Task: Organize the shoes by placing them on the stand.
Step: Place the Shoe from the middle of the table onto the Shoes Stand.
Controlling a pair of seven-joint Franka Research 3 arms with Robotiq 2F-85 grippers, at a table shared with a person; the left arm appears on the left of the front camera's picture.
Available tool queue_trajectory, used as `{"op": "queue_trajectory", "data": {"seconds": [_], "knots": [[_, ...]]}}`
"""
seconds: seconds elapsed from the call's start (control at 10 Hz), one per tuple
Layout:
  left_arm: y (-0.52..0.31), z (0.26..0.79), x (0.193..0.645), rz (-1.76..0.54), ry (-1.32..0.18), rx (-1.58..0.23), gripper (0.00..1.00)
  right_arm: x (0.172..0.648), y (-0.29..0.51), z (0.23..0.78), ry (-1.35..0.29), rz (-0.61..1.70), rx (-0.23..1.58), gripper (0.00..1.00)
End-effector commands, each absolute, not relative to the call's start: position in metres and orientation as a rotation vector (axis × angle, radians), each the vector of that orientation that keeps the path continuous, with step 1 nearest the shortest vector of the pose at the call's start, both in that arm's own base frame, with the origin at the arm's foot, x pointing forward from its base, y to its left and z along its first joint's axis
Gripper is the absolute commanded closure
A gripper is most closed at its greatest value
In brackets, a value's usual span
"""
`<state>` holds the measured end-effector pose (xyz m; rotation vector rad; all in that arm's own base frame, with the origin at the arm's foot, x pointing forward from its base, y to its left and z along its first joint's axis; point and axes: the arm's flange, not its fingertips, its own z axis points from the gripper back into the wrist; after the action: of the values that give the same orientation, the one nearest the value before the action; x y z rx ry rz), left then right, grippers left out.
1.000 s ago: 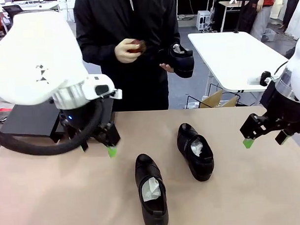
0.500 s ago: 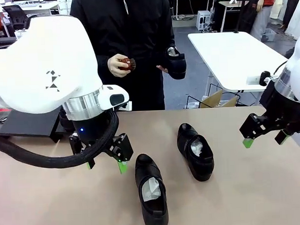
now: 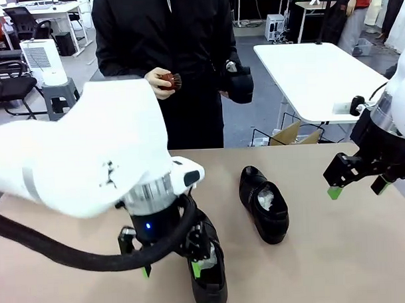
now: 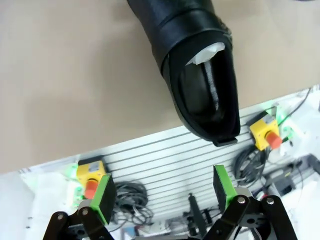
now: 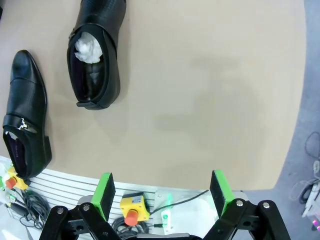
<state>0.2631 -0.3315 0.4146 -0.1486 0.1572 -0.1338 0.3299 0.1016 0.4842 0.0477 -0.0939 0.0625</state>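
The table [image 3: 339, 253] had a plain tan top, and two black glossy shoes lay directly on it, both upright on their soles with toes pointing to the far side. The farther shoe [image 3: 265, 206] sat near the middle, with crumpled white paper [image 3: 268, 200] showing in its opening. The nearer shoe [image 3: 214, 294] lay to its left and closer to the near edge, apart from the first, its heel right at that edge and a bit of white paper inside. Along the near edge ran a ribbed metal strip [image 5: 60, 187] with yellow button boxes [image 5: 131, 206] on it.
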Motion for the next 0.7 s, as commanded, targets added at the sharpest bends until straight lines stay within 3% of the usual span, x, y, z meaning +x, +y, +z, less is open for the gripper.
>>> {"op": "queue_trajectory", "data": {"seconds": [0.0, 0.2, 0.6], "knots": [[-0.338, 0.402, 0.257, -0.017, 0.08, -0.126, 0.0, 0.333, 0.102, 0.488, -0.09, 0.068, 0.055, 0.0], [-0.34, 0.392, 0.26, 0.141, -0.022, -0.139, 0.0, 0.333, 0.102, 0.488, -0.09, 0.068, 0.055, 0.0], [-0.355, 0.373, 0.269, 0.133, -0.02, -0.056, 0.0, 0.333, 0.102, 0.488, -0.09, 0.068, 0.055, 0.0]]}}
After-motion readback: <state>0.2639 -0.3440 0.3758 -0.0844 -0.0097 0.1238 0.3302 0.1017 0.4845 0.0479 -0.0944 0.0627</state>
